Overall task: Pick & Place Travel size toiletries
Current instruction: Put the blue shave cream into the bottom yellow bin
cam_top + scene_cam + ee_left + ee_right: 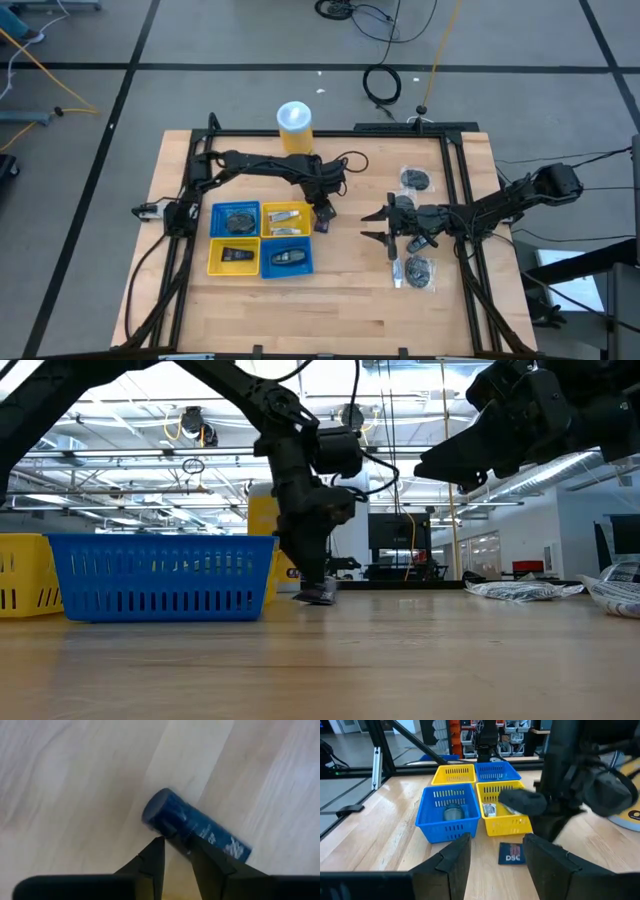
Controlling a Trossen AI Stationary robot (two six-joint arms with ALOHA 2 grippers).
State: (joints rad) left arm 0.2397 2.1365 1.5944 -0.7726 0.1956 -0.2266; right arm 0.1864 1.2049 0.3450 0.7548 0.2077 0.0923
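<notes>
On the left part of the wooden table [330, 290] stood four square trays in a block: a blue tray [236, 219] and a yellow tray [287, 219] on the far side, a yellow tray [234, 256] and a blue tray [288, 260] on the near side. Each tray held a small item. Behind the trays stood a yellow canister [295, 126] with a white lid.

The left gripper [323, 217] was down at the table, just to the right of the trays. In the left wrist view its fingers [152, 862] were narrowed around the end of a dark blue tube [196, 829] that lay on its side on the wood. Whether they already pressed it could not be told.

The right gripper [383, 226] hung above the table, more to the right, pointing toward the trays. Its fingers [455, 857] stood apart and held nothing.

Further right lay the other wrapped toiletries: one dark round packet [416, 179] on the far side, and three more on the near side, all flat on the table and apart from the trays.
</notes>
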